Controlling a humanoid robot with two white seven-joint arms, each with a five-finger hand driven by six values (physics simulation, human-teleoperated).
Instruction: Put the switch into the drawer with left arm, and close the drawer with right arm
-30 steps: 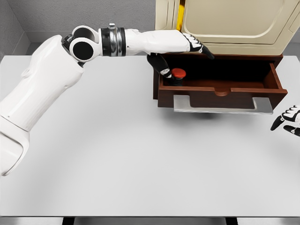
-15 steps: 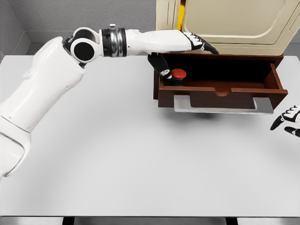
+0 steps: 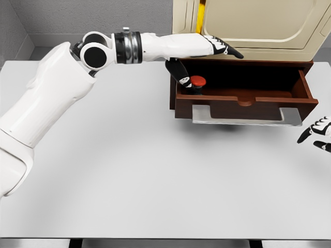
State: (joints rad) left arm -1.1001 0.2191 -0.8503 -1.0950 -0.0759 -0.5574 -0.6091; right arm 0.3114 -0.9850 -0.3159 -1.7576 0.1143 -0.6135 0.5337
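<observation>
The switch [image 3: 197, 81], a dark body with a red round button, sits inside the open brown drawer [image 3: 243, 98] at its left end. My left hand [image 3: 220, 49] hovers above the drawer's back edge, fingers stretched out flat and holding nothing, with the thumb [image 3: 178, 72] hanging down just left of the switch. My right hand [image 3: 316, 133] shows at the right edge of the table, fingers loosely spread, a little below and right of the drawer's grey handle [image 3: 245, 116].
A cream cabinet [image 3: 253, 26] stands behind and above the drawer. The white table [image 3: 129, 170] stretches in front, its near edge at the bottom of the view. My left arm [image 3: 57, 98] crosses the table's left side.
My left hand has lifted slightly and its fingers have straightened over the drawer's back. The switch stays in the drawer. My right hand has barely moved.
</observation>
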